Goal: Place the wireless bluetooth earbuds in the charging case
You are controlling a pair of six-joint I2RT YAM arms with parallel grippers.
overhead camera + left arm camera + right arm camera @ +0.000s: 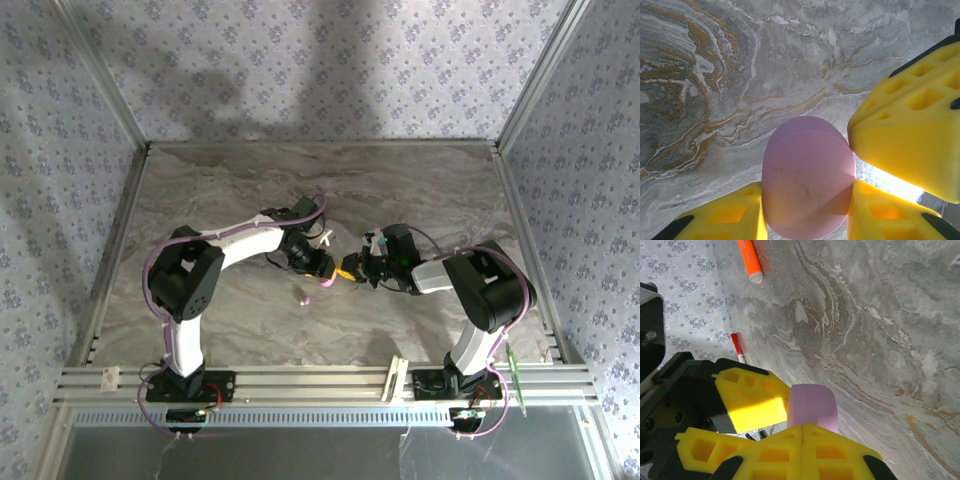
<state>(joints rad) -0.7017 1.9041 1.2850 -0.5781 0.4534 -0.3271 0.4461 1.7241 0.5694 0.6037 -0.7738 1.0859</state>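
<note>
At the pink charging case (807, 175), the left end effector (805, 215) clamps the rounded shell between its 2 yellow fingers above the worktop (740, 75). The right end effector (804, 450), fully closed with nothing visible in it, appears to touch the case's side. A tiny pink earbud (305, 297) seems to lie loose on the worktop near the case, toward the arm bases. The likely trouble is the closed right tips shoving the smooth shell and twisting it out of the left hold, as no open cavity shows.
</note>
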